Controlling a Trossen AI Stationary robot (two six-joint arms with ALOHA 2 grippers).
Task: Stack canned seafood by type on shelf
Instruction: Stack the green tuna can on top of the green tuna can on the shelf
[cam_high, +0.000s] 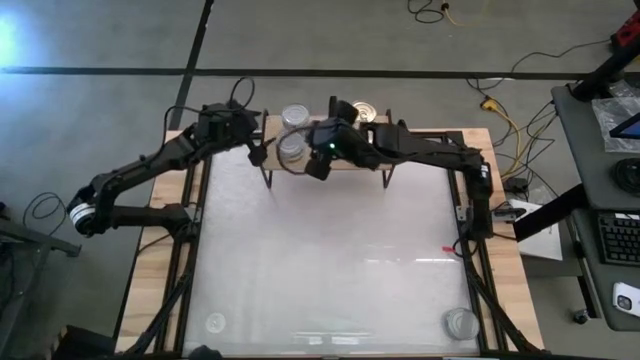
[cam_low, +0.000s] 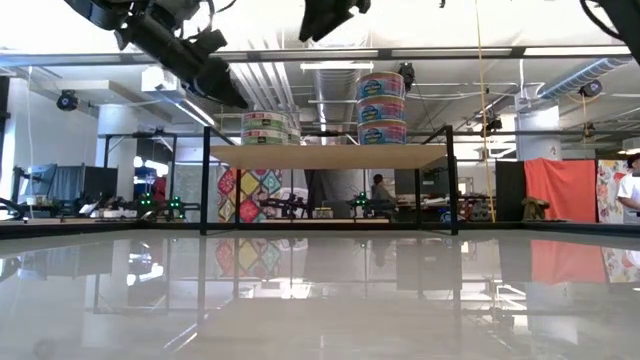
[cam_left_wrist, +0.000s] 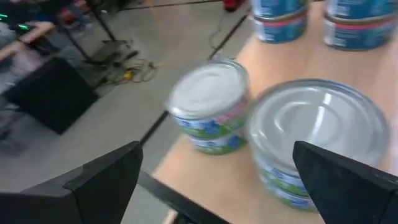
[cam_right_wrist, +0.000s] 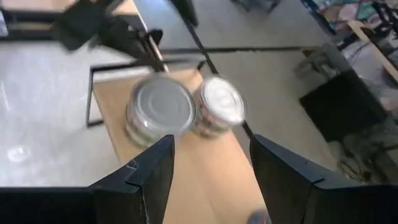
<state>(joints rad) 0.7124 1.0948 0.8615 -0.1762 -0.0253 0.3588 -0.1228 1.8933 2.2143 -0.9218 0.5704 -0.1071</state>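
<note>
The shelf (cam_low: 330, 155) stands at the table's far edge. Tins of canned seafood are stacked on it: a two-high stack (cam_low: 265, 128) at its left and a three-high stack (cam_low: 381, 105) further right. In the left wrist view two silver-topped stacks (cam_left_wrist: 211, 106) (cam_left_wrist: 317, 130) stand side by side on the shelf's left end. My left gripper (cam_left_wrist: 224, 186) (cam_high: 257, 148) hovers open just off that end, level with the tins. My right gripper (cam_right_wrist: 211, 177) (cam_high: 318, 163) is open above the shelf, over the silver-topped tins (cam_right_wrist: 163, 109), with nothing between its fingers.
One loose tin (cam_high: 462, 322) sits at the table's near right corner. A gold-topped tin (cam_high: 365, 112) shows on the shelf's far side. The table's wide glossy middle (cam_high: 330, 260) holds nothing. People show in the room behind (cam_low: 380, 190).
</note>
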